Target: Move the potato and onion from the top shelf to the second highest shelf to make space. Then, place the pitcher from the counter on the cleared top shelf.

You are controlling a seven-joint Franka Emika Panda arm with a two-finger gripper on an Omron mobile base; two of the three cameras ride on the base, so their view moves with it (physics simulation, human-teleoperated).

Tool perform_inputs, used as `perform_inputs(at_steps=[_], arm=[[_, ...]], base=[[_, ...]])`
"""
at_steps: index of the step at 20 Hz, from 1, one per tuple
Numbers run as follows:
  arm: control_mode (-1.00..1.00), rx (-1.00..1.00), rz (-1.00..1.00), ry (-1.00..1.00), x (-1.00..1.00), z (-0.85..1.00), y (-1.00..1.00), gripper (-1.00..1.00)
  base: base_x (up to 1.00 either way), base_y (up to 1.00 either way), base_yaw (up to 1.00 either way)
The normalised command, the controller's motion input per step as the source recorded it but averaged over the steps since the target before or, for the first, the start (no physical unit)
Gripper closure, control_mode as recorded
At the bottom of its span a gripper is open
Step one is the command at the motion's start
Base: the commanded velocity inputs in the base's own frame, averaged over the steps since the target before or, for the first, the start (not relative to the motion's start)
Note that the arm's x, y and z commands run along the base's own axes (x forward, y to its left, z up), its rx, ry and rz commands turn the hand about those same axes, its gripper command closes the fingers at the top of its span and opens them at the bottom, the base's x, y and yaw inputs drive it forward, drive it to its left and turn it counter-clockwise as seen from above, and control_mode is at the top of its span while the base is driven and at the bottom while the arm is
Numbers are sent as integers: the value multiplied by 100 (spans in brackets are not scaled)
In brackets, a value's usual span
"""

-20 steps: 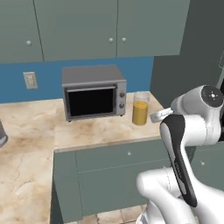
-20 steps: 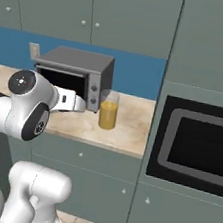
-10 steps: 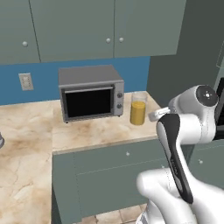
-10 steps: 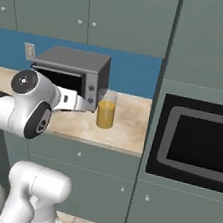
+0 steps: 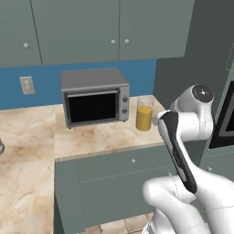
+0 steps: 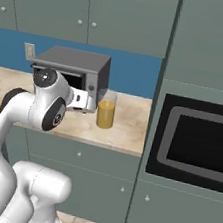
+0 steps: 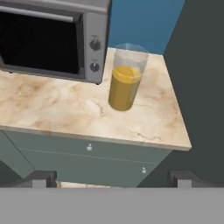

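The pitcher point(image 5: 144, 115) point(image 6: 105, 113) point(image 7: 124, 83) is clear, holds orange-yellow liquid and stands upright on the beige marbled counter point(image 5: 100, 137) point(image 7: 57, 109), just right of the toaster oven. My gripper point(image 7: 113, 178) is open with nothing between its fingertips point(image 7: 41, 177). It hangs in front of the counter edge, above and short of the pitcher. In the right base view the hand sits just left of the pitcher. The potato, the onion and the top shelf are out of view.
A grey toaster oven point(image 5: 95, 96) point(image 6: 72, 67) point(image 7: 48, 39) stands on the counter against the blue wall. A tall dark cabinet side point(image 7: 201, 65) bounds the counter on the right, with a built-in oven point(image 6: 200, 142) in it. Grey-green wall cabinets point(image 5: 109, 27) hang above.
The whole picture has drifted slightly sideways, so the camera has moved a little. The arm has moved a little toward the pitcher and the gripper stays open. The pitcher has not moved on the counter.
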Motion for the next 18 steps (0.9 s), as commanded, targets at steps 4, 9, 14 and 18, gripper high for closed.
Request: perform_inputs(at_steps=[4,9,14,18], arm=[[-100,0,0,2,30,-34,-23,-100],[-100,0,-1,-11,18,-46,-8,-100],[-100,1,-1,-8,32,-30,-2,-100],[-100,7,0,0,50,-6,-11,-100]], base=[[0,0,0],[0,0,0],[0,0,0],[0,0,0]])
